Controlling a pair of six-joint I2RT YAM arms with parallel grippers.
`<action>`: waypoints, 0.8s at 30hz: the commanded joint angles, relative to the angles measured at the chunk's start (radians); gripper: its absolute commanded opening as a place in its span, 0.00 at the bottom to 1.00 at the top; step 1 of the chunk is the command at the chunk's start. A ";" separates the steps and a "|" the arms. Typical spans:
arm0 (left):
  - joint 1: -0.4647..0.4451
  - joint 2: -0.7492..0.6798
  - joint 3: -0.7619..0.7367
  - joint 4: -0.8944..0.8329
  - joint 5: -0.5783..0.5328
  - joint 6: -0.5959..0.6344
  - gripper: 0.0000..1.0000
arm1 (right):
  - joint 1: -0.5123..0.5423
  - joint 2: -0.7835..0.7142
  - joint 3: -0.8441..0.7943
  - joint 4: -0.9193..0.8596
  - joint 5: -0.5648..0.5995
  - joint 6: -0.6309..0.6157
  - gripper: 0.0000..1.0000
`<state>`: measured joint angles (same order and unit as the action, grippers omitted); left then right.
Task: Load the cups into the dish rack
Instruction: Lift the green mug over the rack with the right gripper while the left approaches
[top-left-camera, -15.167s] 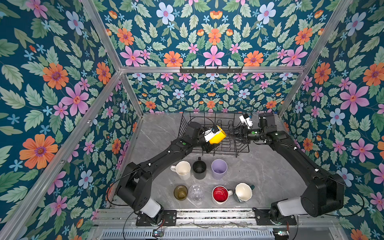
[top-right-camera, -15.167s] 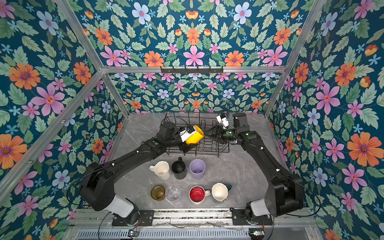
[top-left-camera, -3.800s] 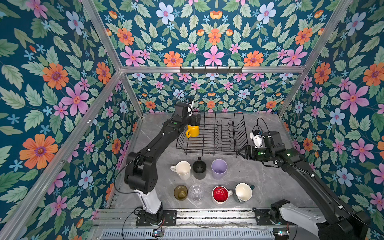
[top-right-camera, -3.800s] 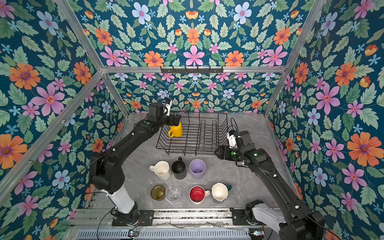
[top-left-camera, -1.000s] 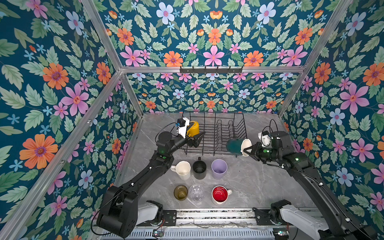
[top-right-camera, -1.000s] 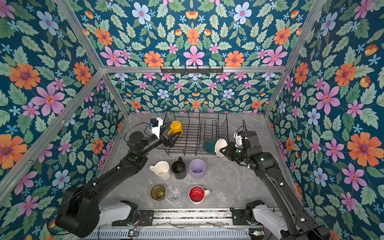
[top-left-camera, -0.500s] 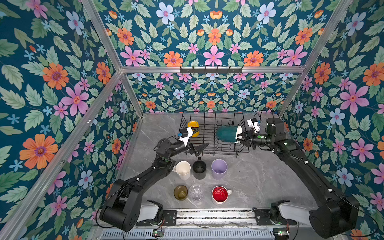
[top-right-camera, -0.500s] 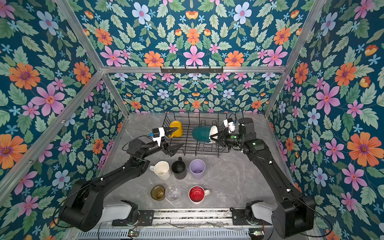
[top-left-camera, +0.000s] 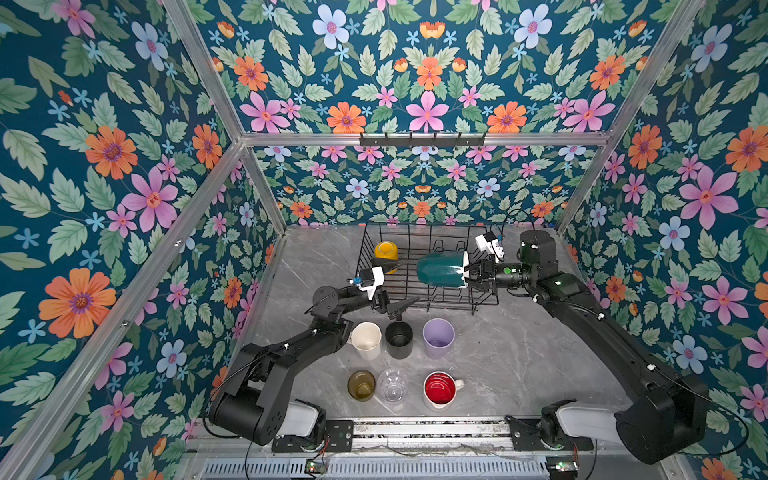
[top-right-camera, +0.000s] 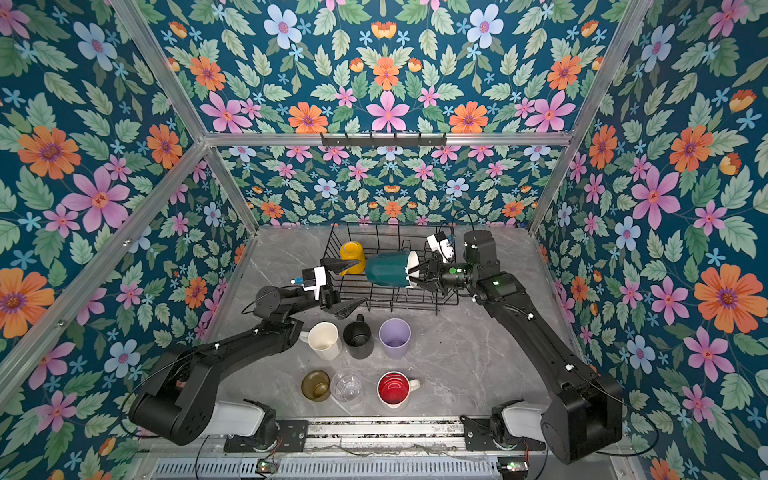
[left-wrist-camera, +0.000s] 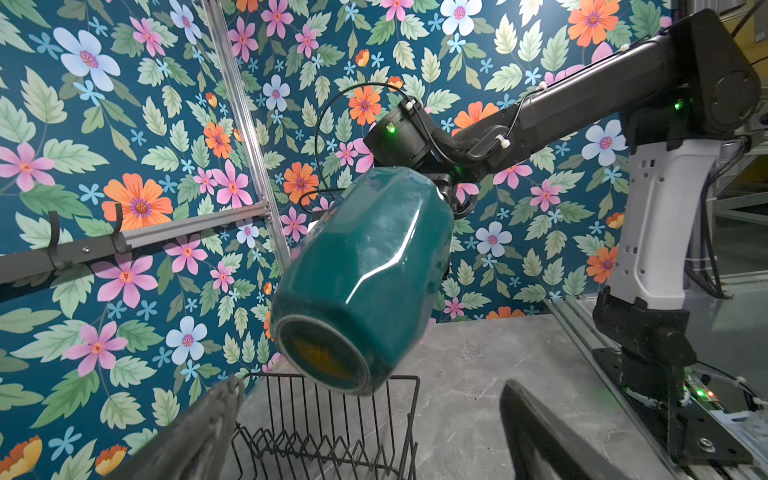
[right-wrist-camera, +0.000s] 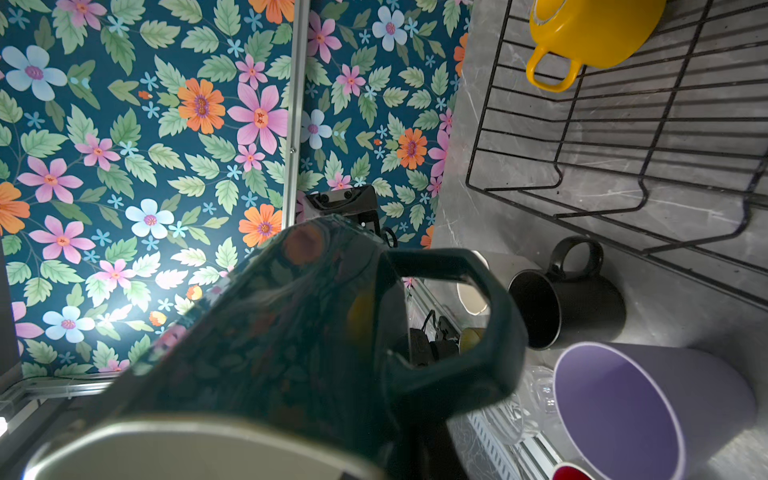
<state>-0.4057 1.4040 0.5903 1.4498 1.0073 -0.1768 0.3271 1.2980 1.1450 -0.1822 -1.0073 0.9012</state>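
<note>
- The teal mug hangs on its side above the middle of the dish rack, with its base toward the left arm.
- The right gripper pinches the mug's white rim, jaws pressed close on it.
- A yellow mug sits upside down in the rack's far left corner.
- The left gripper hovers at the rack's near left corner, jaws spread wide and holding nothing.
- On the table in front of the rack stand a cream mug, a black mug and a lilac tumbler in a row.
- Nearer the arms' bases stand an olive glass, a clear glass and a red mug.
</note>
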 joint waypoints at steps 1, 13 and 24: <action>0.001 0.006 0.006 0.092 0.030 -0.028 1.00 | 0.021 0.008 0.019 0.077 -0.064 -0.034 0.00; 0.001 0.022 0.015 0.148 0.065 -0.064 1.00 | 0.098 0.063 0.045 0.086 -0.108 -0.053 0.00; 0.000 0.026 0.019 0.171 0.097 -0.081 0.99 | 0.160 0.121 0.063 0.129 -0.112 -0.036 0.00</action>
<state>-0.4061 1.4311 0.6037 1.5776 1.0805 -0.2481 0.4774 1.4132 1.1961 -0.1375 -1.0763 0.8608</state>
